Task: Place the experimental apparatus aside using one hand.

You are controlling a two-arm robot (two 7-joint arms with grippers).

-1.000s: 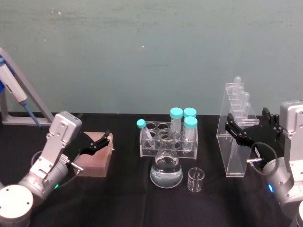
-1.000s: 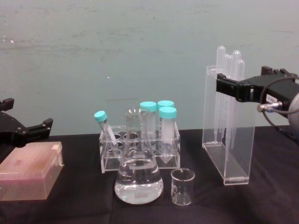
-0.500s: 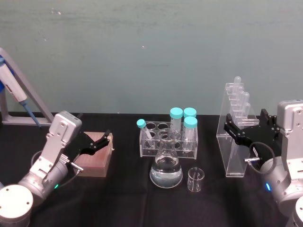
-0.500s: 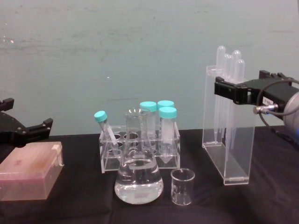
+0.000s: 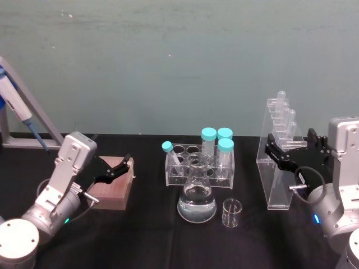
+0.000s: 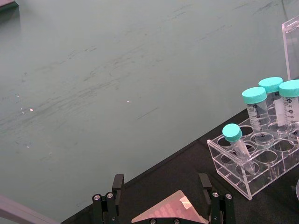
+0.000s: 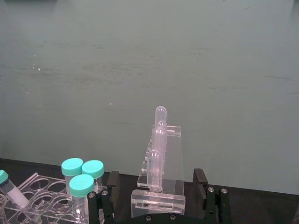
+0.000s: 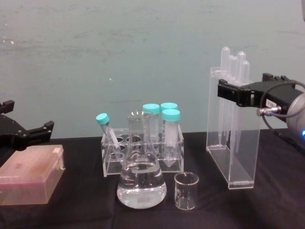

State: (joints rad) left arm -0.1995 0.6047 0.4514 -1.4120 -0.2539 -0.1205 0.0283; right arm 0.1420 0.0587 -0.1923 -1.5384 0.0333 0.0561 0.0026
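Evidently the step in hand is the grasp on the pipette stand [image 5: 279, 179], which stands upright at the right of the worktop [image 5: 151, 235]. The right claw [image 7: 156, 176] is released, its fingers spread to either side of the stand's upper part. Whether either pad touches the acrylic yet cannot be told. To do this well, the claw should probably close squarely on the flat side walls, centred, because the stand is tall and narrow and a high or skewed grip could tip it or shake the loose pipettes. Once held, it should be kept upright and carried outward to the right, away from the rest.

The small beaker [image 5: 231, 213] sits just beside the stand's near corner, with the conical flask [image 5: 197, 202] of clear liquid next to it. The rack of teal-capped tubes [image 5: 199, 165] is behind them. Any leftward swing risks knocking these. The left claw [image 5: 115, 170] hangs open over a pink box [image 5: 115, 185], well apart and idle.
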